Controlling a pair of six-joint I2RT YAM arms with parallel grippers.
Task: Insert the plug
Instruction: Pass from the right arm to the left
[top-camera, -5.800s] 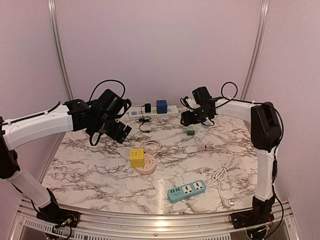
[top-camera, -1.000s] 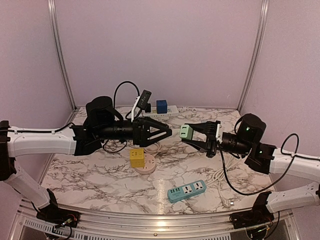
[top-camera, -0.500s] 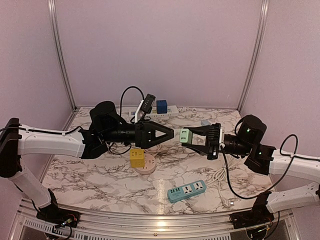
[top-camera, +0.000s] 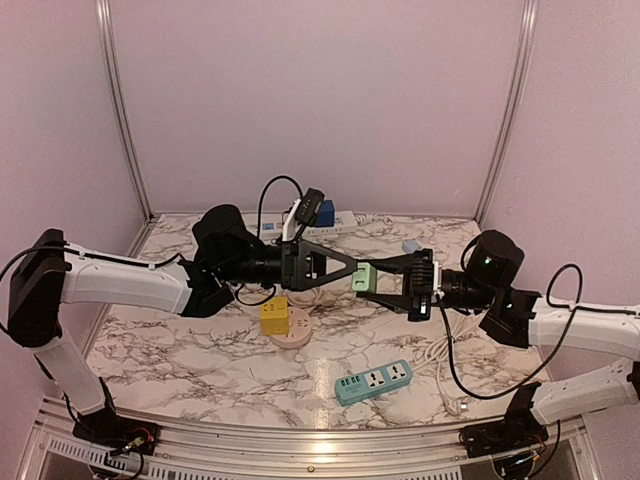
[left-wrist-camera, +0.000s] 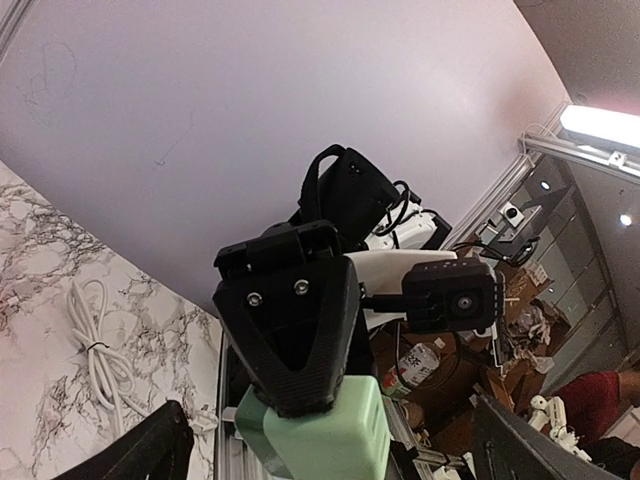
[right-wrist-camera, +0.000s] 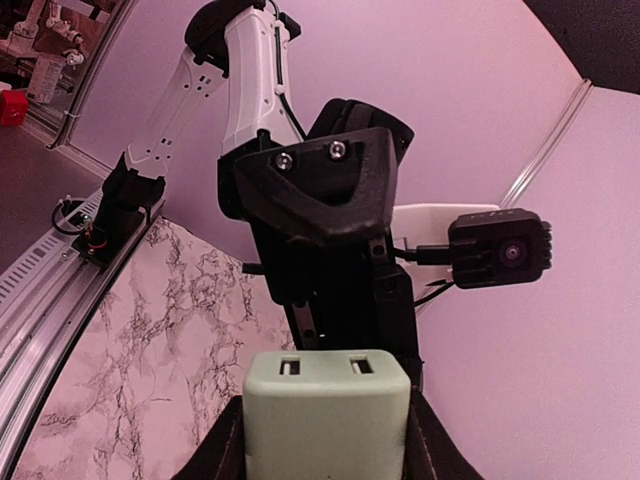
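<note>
Plug (top-camera: 363, 277) held above the table (top-camera: 200, 350)
Right fingers (top-camera: 400, 263) grip the green plug; left fingers (top-camera: 335, 256) stand wide open, one on each side of it.

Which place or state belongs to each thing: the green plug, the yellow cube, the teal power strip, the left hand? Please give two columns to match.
Things:
1. green plug
2. yellow cube
3. teal power strip
4. left hand

Places or states:
A. lying flat near the front edge of the table
B. open, fingers either side of the plug
C. held in the air by the right hand
D. at the round pinkish disc

Pairs: 1-C, 2-D, 3-A, 4-B
</note>
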